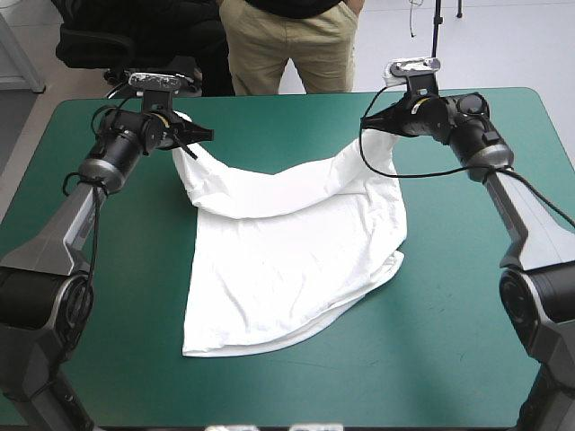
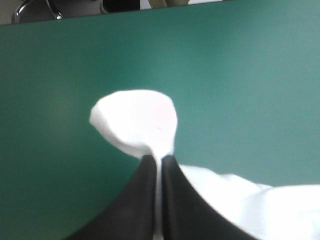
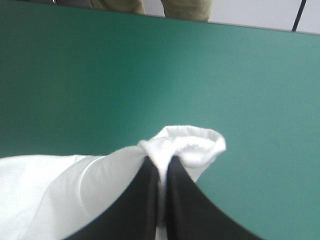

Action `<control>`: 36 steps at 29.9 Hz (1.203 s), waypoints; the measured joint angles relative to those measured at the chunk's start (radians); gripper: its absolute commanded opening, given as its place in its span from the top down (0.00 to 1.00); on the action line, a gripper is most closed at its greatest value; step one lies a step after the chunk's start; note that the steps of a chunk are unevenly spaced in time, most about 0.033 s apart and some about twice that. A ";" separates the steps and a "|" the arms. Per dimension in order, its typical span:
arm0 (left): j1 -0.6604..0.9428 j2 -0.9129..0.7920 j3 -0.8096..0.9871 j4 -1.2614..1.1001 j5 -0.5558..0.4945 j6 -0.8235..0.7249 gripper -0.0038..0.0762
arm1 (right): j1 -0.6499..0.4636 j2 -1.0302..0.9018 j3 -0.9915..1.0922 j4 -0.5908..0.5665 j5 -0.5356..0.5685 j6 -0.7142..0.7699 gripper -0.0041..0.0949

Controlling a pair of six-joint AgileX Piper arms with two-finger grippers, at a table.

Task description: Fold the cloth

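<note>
My left end effector (image 1: pixel 190 135) and right end effector (image 1: pixel 371 122) each pinch a bunch of the T-shirt (image 1: pixel 287 260), its far edge lifted, the rest lying on the teal-green bench (image 1: pixel 449 323).

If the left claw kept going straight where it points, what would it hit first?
Past the T-shirt tuft pinched in the left gripper, probably only the bare teal-green cover, though depth is unclear.

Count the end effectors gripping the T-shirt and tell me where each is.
2. The left end effector pinches the T-shirt at its far left corner; the right end effector pinches its far right corner. Both sit near the table's far edge.
</note>
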 measured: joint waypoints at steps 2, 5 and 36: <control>0.000 0.036 0.000 0.005 -0.008 -0.007 0.97 | -0.001 0.035 -0.010 0.007 0.018 -0.003 0.98; 0.000 0.083 0.000 0.009 -0.012 -0.015 0.97 | -0.001 0.090 -0.022 0.011 0.048 -0.004 0.97; -0.023 -0.420 0.072 -0.111 0.515 0.101 0.44 | -0.006 -0.133 -0.188 0.006 0.531 -0.055 0.42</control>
